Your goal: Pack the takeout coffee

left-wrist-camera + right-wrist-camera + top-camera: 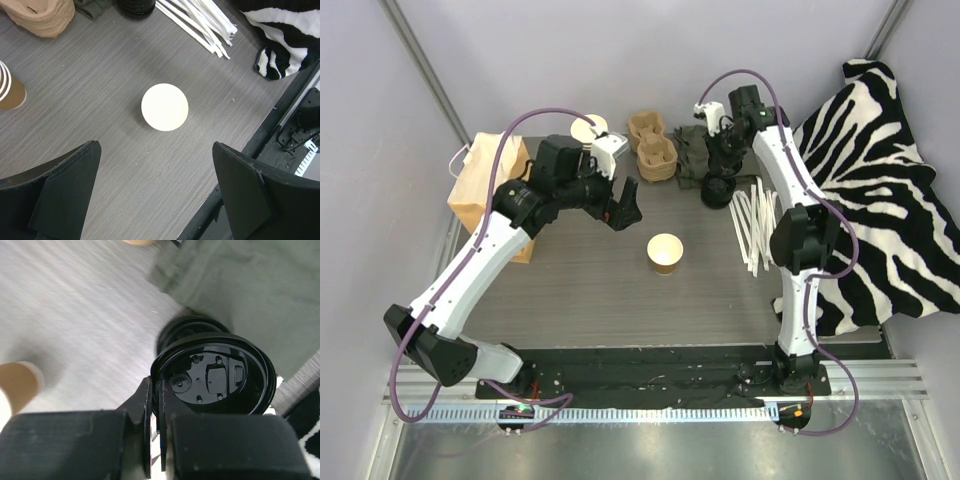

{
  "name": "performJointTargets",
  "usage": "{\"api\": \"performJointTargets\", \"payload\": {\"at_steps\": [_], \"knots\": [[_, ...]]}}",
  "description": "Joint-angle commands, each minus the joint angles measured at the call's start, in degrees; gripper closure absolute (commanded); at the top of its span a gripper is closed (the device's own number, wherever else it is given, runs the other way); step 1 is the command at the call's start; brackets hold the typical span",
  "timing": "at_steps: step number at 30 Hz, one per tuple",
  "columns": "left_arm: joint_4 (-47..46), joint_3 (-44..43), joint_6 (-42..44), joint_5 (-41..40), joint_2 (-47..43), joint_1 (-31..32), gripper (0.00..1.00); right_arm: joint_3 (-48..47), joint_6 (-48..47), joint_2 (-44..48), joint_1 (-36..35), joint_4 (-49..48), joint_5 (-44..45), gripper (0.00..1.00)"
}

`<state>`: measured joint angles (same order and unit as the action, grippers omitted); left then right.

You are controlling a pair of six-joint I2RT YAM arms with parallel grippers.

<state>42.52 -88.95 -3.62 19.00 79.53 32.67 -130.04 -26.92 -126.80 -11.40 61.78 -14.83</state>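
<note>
Showing the paper cup (664, 252) standing upright and lidless at mid-table, well apart from everything else. Holding the left gripper (623, 212) spread wide and empty just behind and left of it, with nothing between its fingers (65, 195) and the cup. Fanning white wrapped straws (752, 225) out to the right. Farther back, pinching a black lid (220, 375) by its rim in the near-closed right gripper (156, 390), just above the stack of lids (717, 190). Crowding the far edge with a grey-green cloth (692, 150), pulp cup carriers (653, 148), stacked cups (590, 128) and a brown paper bag (480, 185); draping a zebra-print cloth (880, 170) at right.
</note>
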Motion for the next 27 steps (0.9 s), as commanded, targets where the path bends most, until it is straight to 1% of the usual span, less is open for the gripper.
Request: {"api": "performJointTargets", "payload": {"at_steps": [1,3,4,5,6,7,9,10,11,12,13,14,15,16,17,18,19,20,21,22,23,24,25,27], "knots": [[-4.99,2.36,0.79,0.76,-3.58,-0.32,0.0,0.12,2.3,9.9,0.15,1.33,-9.58,0.99],[-5.87,4.74,3.34,4.71,-6.13,-0.32,0.0,2.15,5.28,13.94,0.15,1.41,-13.71,0.99],[-6.48,7.71,5.53,5.6,-7.27,-0.32,0.0,4.07,6.17,15.17,0.15,1.41,-18.43,0.99],[-8.49,9.3,6.51,5.95,-10.67,-0.32,0.0,5.31,8.09,16.75,0.24,1.5,-20.66,0.99],[-9.73,10.88,7.21,5.35,-12.27,-0.32,0.0,6.8,8.98,19.46,0.15,1.33,-23.29,0.99],[-10.78,13.86,9.14,4.82,-14.12,-0.32,0.0,9.86,9.77,21.14,0.15,1.24,-27.84,0.99],[-13.16,16.34,11.86,3.59,-18.33,-0.32,0.0,13.56,13.18,25.17,0.24,0.54,-33.4,0.99],[-13.25,18.44,17.27,4.45,-19.49,-0.23,0.0,17.76,14.68,26.51,0.15,-0.07,-35.86,0.99],[-13.52,19.68,20.29,5.77,-20.72,-0.23,0.0,19.98,16.18,27.56,0.24,-0.78,-41.89,0.99],[-14.04,20.99,23.8,6.82,-23.25,-0.23,0.0,21.91,19.59,29.23,0.24,-2.26,-44.64,0.99],[-14.83,24.23,26.53,7.97,-24.41,0.2,0.0,25.76,21.71,29.85,0.15,-3.58,-47.98,0.99],[-17.8,26.09,32.3,7.98,-25.81,0.73,0.0,27.54,23.82,30.12,0.24,-4.9,-54.62,0.99],[-19.83,28.19,35.32,7.19,-27.13,1.52,0.0,29.04,26.1,30.3,0.15,-7.35,-58.43,0.99],[-22.37,32.56,37.96,5.01,-29.84,3.53,0.0,31.66,30.22,29.95,0.15,-8.51,-61.34,0.99],[-28.66,34.96,44.33,3.68,-31.0,4.76,0.0,32.65,31.74,29.77,0.15,-9.21,-66.33,0.99],[-31.68,37.16,47.62,2.8,-32.05,5.91,0.0,33.35,32.45,29.51,-0.2,-9.39,-67.69,0.99],[-34.84,41.18,51.3,2.01,-33.37,8.18,0.01,34.84,33.06,29.6,-0.29,-9.31,-68.83,0.99],[-41.23,42.88,54.21,0.7,-33.64,9.33,0.02,35.81,33.42,29.77,-0.2,-9.39,-70.67,0.99],[-44.42,44.28,59.38,0.25,-33.65,10.3,0.05,36.69,33.77,30.03,-0.38,-9.4,-73.04,0.99],[-47.07,46.3,61.25,-0.02,-33.39,12.14,0.07,38.0,34.56,30.12,-0.73,-9.31,-73.06,0.99],[-52.4,47.1,62.49,-0.19,-32.51,12.94,0.09,38.63,35.43,30.91,-0.64,-9.39,-73.06,0.99],[-54.54,47.63,65.03,-0.2,-31.9,13.65,0.11,39.33,36.14,31.35,-0.73,-10.09,-73.06,0.99],[-55.87,47.99,66.62,-0.02,-31.11,14.96,0.17,40.9,36.93,31.7,-1.08,-10.62,-73.06,0.99],[-59.82,48.51,69.61,0.59,-28.91,16.2,0.23,43.19,41.49,33.1,-1.69,-14.29,-73.15,0.99]]}}
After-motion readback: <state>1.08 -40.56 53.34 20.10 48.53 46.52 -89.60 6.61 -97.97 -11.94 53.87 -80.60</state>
